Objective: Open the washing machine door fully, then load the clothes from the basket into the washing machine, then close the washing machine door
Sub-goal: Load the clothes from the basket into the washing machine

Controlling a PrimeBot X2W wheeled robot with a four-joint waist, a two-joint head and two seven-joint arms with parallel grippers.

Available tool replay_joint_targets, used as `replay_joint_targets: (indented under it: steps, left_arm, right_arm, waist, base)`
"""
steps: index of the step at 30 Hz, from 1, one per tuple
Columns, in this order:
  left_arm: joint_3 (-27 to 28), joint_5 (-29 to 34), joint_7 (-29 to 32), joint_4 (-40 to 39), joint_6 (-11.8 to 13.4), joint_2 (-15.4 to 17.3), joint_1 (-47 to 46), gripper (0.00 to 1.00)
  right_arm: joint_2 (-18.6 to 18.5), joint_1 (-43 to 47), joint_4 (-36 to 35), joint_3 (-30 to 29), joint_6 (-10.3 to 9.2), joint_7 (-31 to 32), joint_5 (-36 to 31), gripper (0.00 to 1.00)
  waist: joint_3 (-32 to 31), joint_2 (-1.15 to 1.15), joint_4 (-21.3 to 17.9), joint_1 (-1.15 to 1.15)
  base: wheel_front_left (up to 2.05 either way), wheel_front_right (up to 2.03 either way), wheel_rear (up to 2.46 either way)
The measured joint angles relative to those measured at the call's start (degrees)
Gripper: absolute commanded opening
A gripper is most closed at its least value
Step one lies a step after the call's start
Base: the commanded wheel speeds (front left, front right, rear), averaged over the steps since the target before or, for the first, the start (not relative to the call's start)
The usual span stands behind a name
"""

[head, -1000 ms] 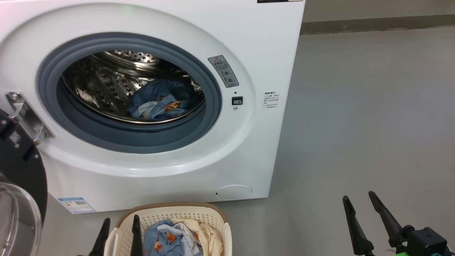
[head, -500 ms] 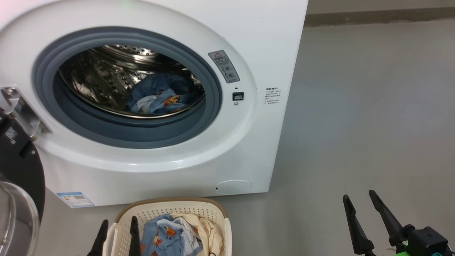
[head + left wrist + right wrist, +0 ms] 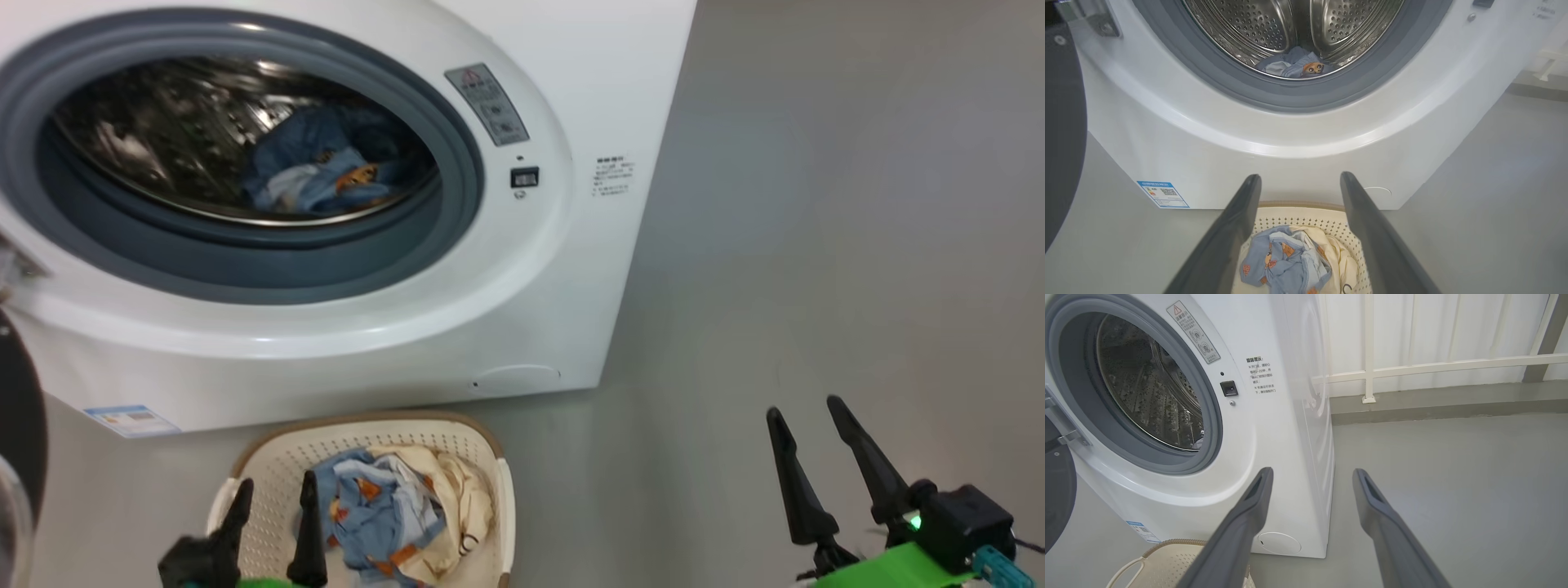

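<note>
- The grey floor (image 3: 816,245) is under everything.
- The washing machine (image 3: 522,269) is a big white box. It stands on the floor, and its round hole faces the robot.
- The washing machine door (image 3: 1063,122) is swung wide open on the left side of the machine. Its black rim hangs off a shiny metal hinge (image 3: 1098,20).
- A grey rubber ring (image 3: 245,273) goes around the hole. Behind it is the shiny steel drum (image 3: 1241,24) with lots of little holes.
- The basket (image 3: 488,445) sits on the floor, just in front of the bottom front edge of the machine. It is cream with a brown rim.
- Some of the clothes (image 3: 384,506) are in the basket: a blue one with orange faces and a cream one beside it. They lie more toward the right wall of the basket. Another blue piece (image 3: 310,175) lies at the bottom of the drum.
- The left gripper (image 3: 276,480) is over the near left corner of the basket. Its two dark fingers are spread apart and hold nothing. I cannot tell if they touch the basket.
- The right gripper (image 3: 803,407) is over bare floor, well away to the right of the basket. Its fingers are spread apart too, with nothing between them.
- A blue label (image 3: 131,418) is stuck near the bottom left corner of the machine's front.
- A round white flap (image 3: 518,377) is near the bottom right corner.
</note>
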Motion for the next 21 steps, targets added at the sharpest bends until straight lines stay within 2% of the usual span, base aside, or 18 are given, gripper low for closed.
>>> replay_joint_targets:
  steps: [8,21]
  left_arm:
    - [0.59,-3.83,5.36,8.32,-2.7,0.43,-7.06,1.0]
    - [0.4,-5.69,12.78,19.07,-4.36,2.23,-18.06,1.0]
  right_arm:
    - [1.38,-3.74,0.01,1.26,0.0,0.0,0.0,1.0]
    - [2.01,-9.67,0.13,2.71,0.0,0.0,0.0,1.0]
  waist:
    - [5.41,0.0,-2.43,0.0]
    - [14.47,0.0,-5.53,0.0]
  base:
    - [0.0,0.0,0.0]
    - [0.0,0.0,0.0]
